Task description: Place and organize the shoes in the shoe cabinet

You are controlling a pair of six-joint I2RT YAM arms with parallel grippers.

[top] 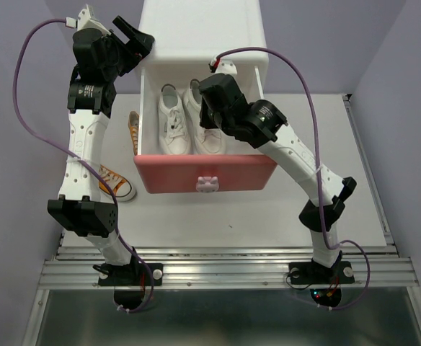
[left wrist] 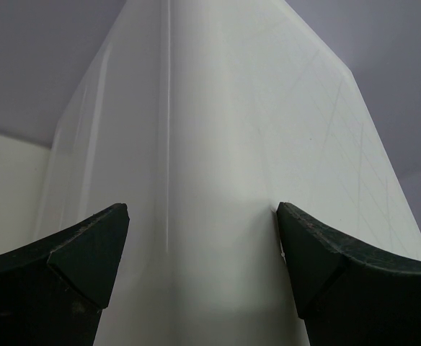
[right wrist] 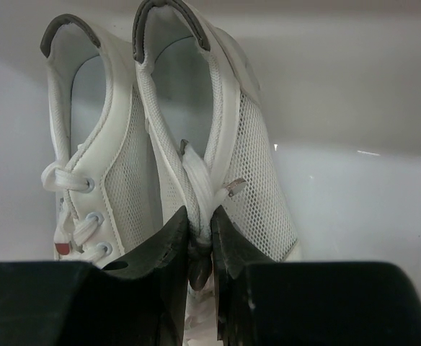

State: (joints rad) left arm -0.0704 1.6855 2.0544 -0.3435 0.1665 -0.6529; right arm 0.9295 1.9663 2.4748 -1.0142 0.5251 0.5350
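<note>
**Top view with both wrist views.** The cabinet (top: 203, 29) is standing at the far side of the table (top: 340, 144). Its pink-fronted drawer (top: 167, 176) is sitting pulled out toward the arms, with the knob (top: 207, 184) facing them.

Two white shoes are lying side by side inside the drawer, heels toward the cabinet. The left shoe (top: 171, 122) is lying free. The right shoe (right wrist: 228, 144) is sitting under the right gripper (right wrist: 200, 234), whose fingers are pinching together on that shoe's tongue and lace.

The left gripper (left wrist: 202, 216) is hovering at the cabinet's upper left corner. Its fingers (left wrist: 73, 267) are standing wide apart, with the white corner edge showing between them. Whether they are touching it cannot be told.

Two orange shoes are lying on the table left of the drawer. One (top: 133, 131) is lying just beside the drawer's left wall. The other (top: 117, 186) is lying nearer the arm bases, partly hidden by the left arm (top: 88, 144).
</note>
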